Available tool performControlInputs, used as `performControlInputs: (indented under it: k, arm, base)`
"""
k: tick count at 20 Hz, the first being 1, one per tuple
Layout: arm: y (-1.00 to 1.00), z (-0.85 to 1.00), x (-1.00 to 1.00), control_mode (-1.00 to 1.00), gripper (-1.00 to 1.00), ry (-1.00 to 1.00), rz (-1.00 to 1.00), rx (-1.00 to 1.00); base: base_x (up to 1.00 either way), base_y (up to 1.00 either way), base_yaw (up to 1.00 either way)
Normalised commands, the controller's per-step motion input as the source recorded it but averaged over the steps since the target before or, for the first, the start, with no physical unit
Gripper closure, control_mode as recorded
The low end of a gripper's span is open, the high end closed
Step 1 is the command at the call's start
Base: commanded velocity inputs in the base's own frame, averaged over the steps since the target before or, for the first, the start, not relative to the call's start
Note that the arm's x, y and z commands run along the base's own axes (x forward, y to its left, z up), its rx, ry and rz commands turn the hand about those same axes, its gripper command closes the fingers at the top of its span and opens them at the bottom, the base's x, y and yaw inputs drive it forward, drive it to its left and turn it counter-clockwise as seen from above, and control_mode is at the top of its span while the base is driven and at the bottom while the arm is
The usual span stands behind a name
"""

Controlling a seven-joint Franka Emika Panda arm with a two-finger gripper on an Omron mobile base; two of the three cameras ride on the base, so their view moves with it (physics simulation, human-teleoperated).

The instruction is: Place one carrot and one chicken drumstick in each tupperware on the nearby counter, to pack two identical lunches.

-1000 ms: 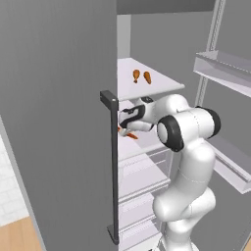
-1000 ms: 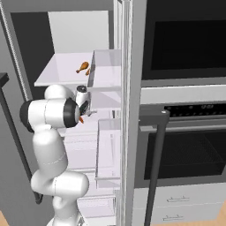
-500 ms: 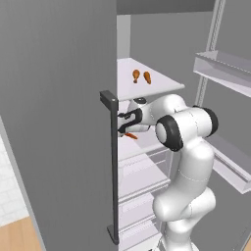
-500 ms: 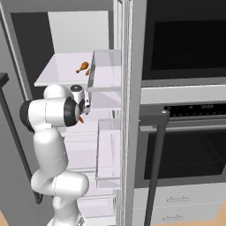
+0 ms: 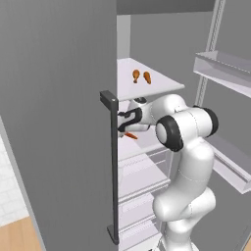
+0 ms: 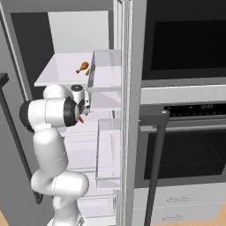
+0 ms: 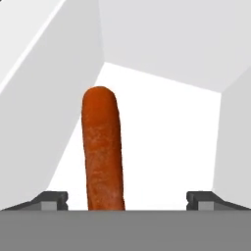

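Note:
In the hand view, an orange carrot (image 7: 102, 152) lies lengthwise on a white fridge shelf, between the two wide-apart fingertips (image 7: 54, 198) of my gripper (image 7: 131, 198) and nearer the left one. The gripper is open and touches nothing. From the base, the gripper (image 5: 123, 125) reaches into the open fridge under the upper shelf, just above the carrot (image 5: 130, 136). Two chicken drumsticks (image 5: 136, 75) (image 5: 147, 77) lie side by side on that upper shelf, one drumstick (image 6: 82, 67) clear in the right base view. The tupperware and the counter are out of view.
The fridge door's edge with its dark handle (image 5: 112, 162) stands close to the left of my arm. Door bins (image 5: 223, 66) jut out on the right. Clear fridge drawers (image 6: 108, 150) sit below the carrot's shelf. A black oven (image 6: 185, 145) stands right of the fridge.

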Motion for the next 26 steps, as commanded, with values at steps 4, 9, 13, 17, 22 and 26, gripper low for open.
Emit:
performControlInputs:
  k: [4, 9, 13, 17, 22, 26]
  arm:
    - [-0.03, -0.18, -0.62, -1.0, -1.0, -0.03, 0.0, 0.01]
    - [-0.12, -0.29, -0.16, -1.0, -1.0, 0.0, 0.0, 0.0]
    - [-0.04, -0.22, 0.02, -1.0, -1.0, 0.0, 0.0, 0.0]
    - [0.0, -0.2, 0.11, -1.0, -1.0, 0.0, 0.0, 0.0]
    - [0.0, -0.32, 0.04, -1.0, -1.0, 0.0, 0.0, 0.01]
    - [0.0, -0.37, 0.0, -1.0, 1.0, 0.0, 0.0, 0.04]
  base:
    - [0.0, 0.0, 0.0]
    - [0.0, 0.0, 0.0]
    - [0.0, 0.0, 0.0]
    - [0.0, 0.0, 0.0]
    - [0.0, 0.0, 0.0]
    - [0.0, 0.0, 0.0]
